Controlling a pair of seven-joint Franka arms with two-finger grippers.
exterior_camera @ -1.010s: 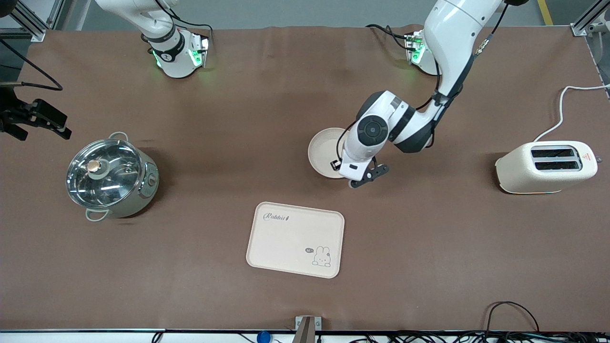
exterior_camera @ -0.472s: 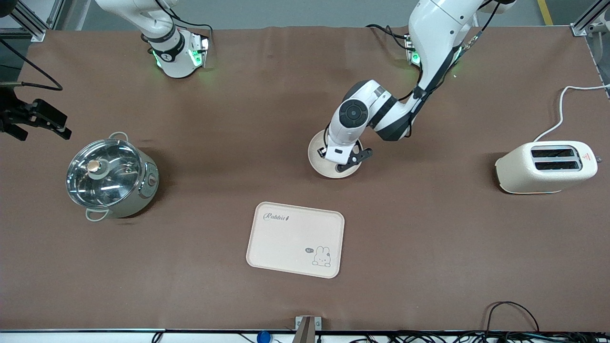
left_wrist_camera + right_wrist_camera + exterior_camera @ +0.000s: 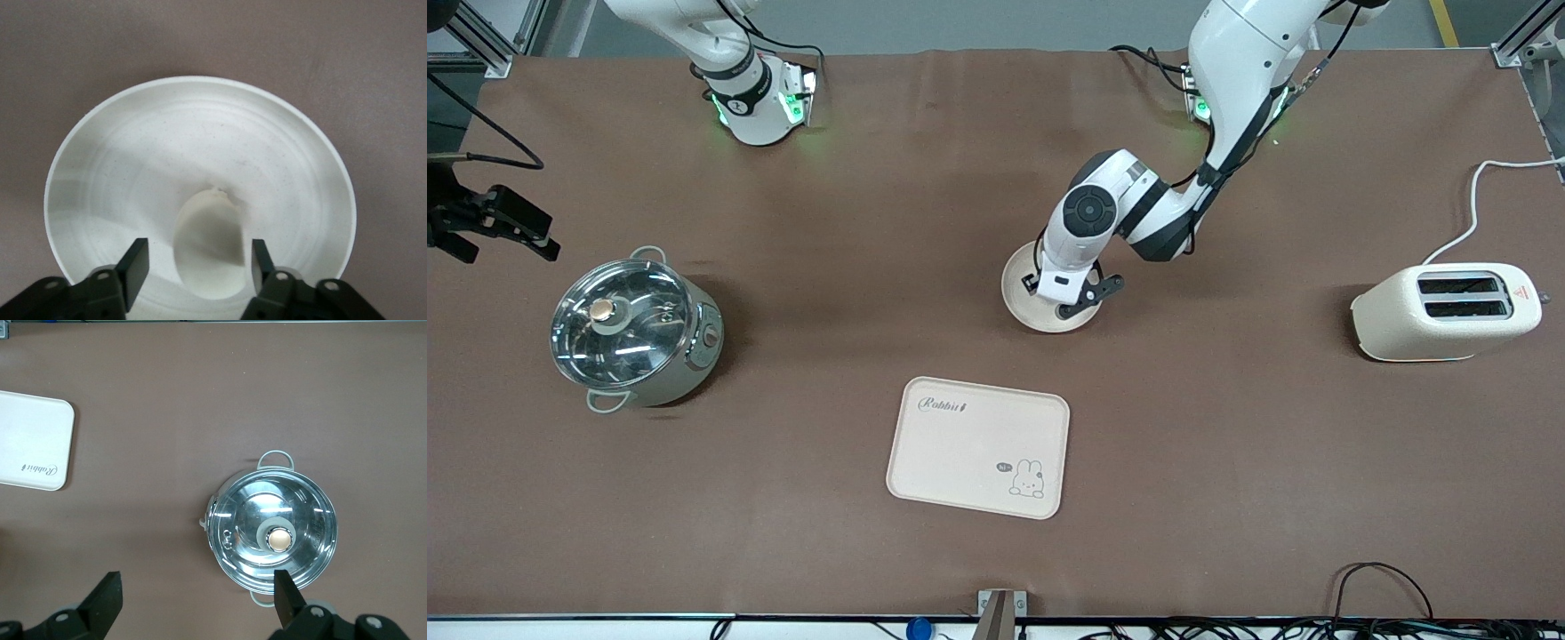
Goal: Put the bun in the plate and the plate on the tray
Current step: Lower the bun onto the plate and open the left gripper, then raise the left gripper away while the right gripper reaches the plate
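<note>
1. The left tool [image 3: 195,265] hangs low over the round shallow cream-white plate [image 3: 1021,286], which rests on the brown table [image 3: 1227,462] near its middle.
2. Its jaws stand parted, one finger [image 3: 135,261] on each side of the small pale cream rounded bun [image 3: 208,243]; a gap shows at both sides (no grip on the bun).
3. The bun lies inside the plate, near its centre.
4. The cream rectangular tray with rounded corners and "Rabbit" script [image 3: 978,447] lies nearer to the front camera than the plate, well apart from it.
5. The right tool [image 3: 198,592] waits high above the steel pot with a glass lid [image 3: 633,327], jaws spread wide, holding nothing.
6. A cream two-slot toaster [image 3: 1448,312] stands toward the left arm's end of the table.
</note>
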